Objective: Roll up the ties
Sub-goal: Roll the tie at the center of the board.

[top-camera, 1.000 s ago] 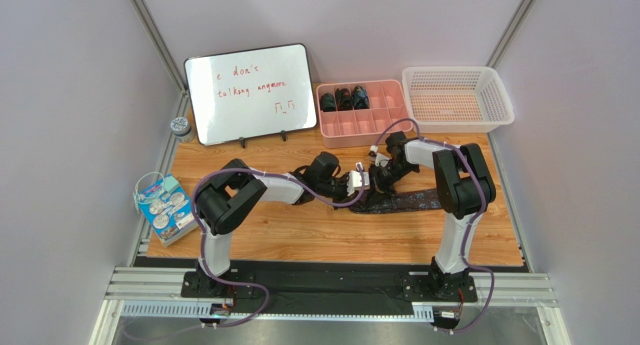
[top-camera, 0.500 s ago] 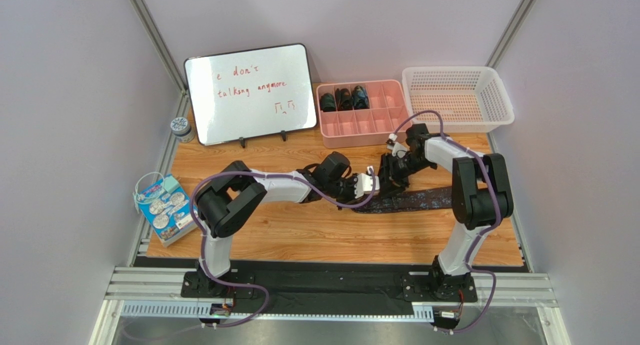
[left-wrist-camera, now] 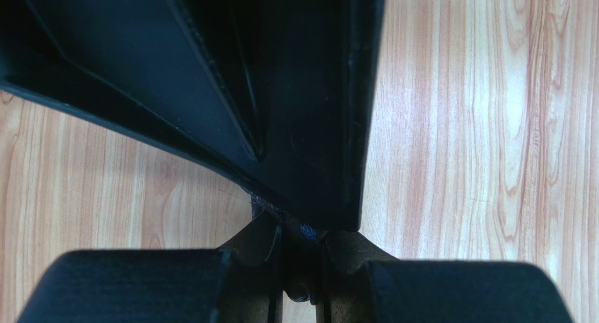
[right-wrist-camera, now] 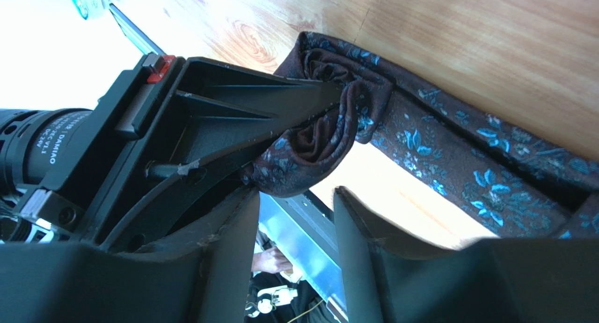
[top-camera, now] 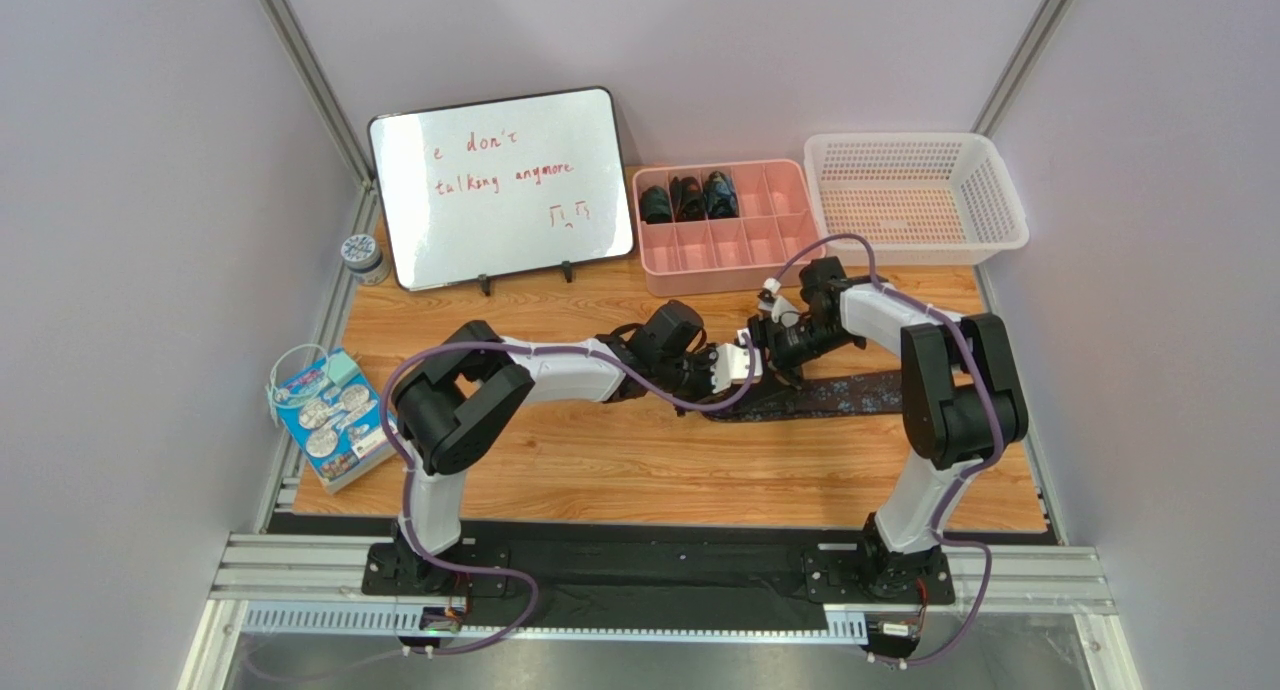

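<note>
A dark tie [top-camera: 842, 395] with a blue flower pattern lies flat on the wooden table, its left end lifted and partly coiled. My left gripper [top-camera: 747, 363] is shut on that coiled end; in the left wrist view [left-wrist-camera: 301, 228] a bit of speckled fabric [left-wrist-camera: 307, 231] shows between the fingers. My right gripper [top-camera: 781, 339] is right beside it, open. In the right wrist view the jaws [right-wrist-camera: 295, 211] stand apart just below the loose coil [right-wrist-camera: 327, 130], and the strip [right-wrist-camera: 457, 151] runs off to the right. Three rolled ties [top-camera: 688, 198] sit in the pink tray.
The pink compartment tray [top-camera: 751, 248] and a white basket [top-camera: 917, 195] stand at the back right. A whiteboard [top-camera: 504, 188] stands at the back left, with a small tin [top-camera: 361, 252] beside it. A blue packet [top-camera: 326, 413] lies at the left edge.
Both grippers have hardly moved sideways, and the flat strip lies about where it was. The right wrist has risen a little.
</note>
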